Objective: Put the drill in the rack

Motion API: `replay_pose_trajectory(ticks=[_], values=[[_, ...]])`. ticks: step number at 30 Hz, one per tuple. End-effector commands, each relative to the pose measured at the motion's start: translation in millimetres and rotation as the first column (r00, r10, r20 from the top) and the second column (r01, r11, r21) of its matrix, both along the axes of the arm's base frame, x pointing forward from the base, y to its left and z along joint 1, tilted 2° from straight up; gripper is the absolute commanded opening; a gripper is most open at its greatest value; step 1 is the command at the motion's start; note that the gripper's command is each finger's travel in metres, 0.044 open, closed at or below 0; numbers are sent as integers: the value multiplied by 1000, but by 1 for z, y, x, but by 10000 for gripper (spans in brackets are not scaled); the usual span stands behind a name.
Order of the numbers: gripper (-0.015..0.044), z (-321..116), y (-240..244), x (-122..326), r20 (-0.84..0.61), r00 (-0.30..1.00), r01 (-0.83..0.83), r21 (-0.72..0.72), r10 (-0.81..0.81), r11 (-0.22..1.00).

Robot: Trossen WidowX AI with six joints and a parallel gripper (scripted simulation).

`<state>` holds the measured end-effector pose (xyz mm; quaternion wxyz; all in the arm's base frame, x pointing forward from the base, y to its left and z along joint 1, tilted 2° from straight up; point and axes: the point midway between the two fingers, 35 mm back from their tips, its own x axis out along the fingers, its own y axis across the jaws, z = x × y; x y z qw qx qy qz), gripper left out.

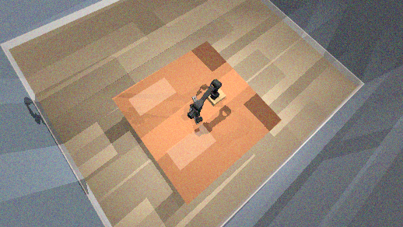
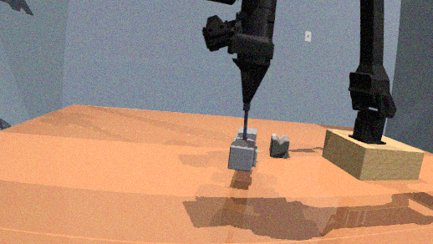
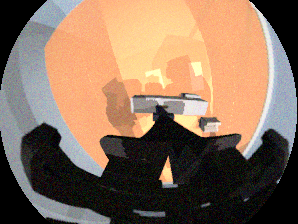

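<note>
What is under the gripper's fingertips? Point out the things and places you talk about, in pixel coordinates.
Under the gripper (image 1: pixel 192 113) (image 2: pixel 247 103) (image 3: pixel 162 117) is a thin dark rod (image 2: pixel 245 124) (image 3: pixel 162 113), rising from a grey block (image 2: pixel 241 158) (image 3: pixel 195 106). The rod's lower end is covered by the block, so its depth inside can't be seen.

Black tool (image 2: pixel 247 104) (image 3: pixel 162 117), orange tabletop (image 1: pixel 171 128) (image 2: pixel 104 167) (image 3: pixel 150 30), grey notched block (image 2: pixel 279 147) (image 3: pixel 210 124), wood-grained tan base (image 2: pixel 390 165)

From my top view, plinth (image 1: pixel 222 99) (image 2: pixel 390 168) stood on tabletop (image 1: pixel 233 144) (image 2: pixel 104 171) (image 3: pixel 75 60), between middle and upper-right edge. Arm (image 1: pixel 207 96) (image 2: pixel 372 38) rose from plinth, reached toward lower-left edge. Block (image 2: pixel 241 158) (image 3: pixel 192 105) lay near tabletop middle, under gripper (image 1: pixel 192 113) (image 2: pixel 247 106) (image 3: pixel 162 117). Key (image 2: pixel 246 125) stood upright on block, fingertips at its top; couldn't tell contact. In exterior view, I saw notched stand (image 1: pixel 194 99) (image 2: pixel 279 148) (image 3: pixel 210 125) between block and plinth, touching neither.
</note>
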<state>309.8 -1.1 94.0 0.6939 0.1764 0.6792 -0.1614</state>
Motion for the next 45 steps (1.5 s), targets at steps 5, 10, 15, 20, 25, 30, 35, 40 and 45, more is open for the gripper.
replay_pose_trajectory(ticks=[5, 10, 15, 20, 25, 30, 35, 40, 45], values=[[0, -9, 2, -2, -17, 1000, 5, 5, -5, 1000], [0, -11, 2, -2, -17, 1000, 5, 5, -5, 1000], [0, -13, 3, -3, -17, 1000, 5, 5, -5, 1000], [0, -14, 4, -5, -17, 1000, 5, 6, -5, 1000], [0, -16, 4, -5, -17, 1000, 5, 6, -5, 1000], [0, -18, 4, -5, -17, 1000, 5, 6, -5, 1000], [0, -19, 5, -5, -17, 1000, 5, 6, -5, 1000], [0, -21, 5, -5, -17, 1000, 5, 6, -5, 1000], [0, -23, 5, -5, -17, 1000, 5, 6, -5, 1000]])
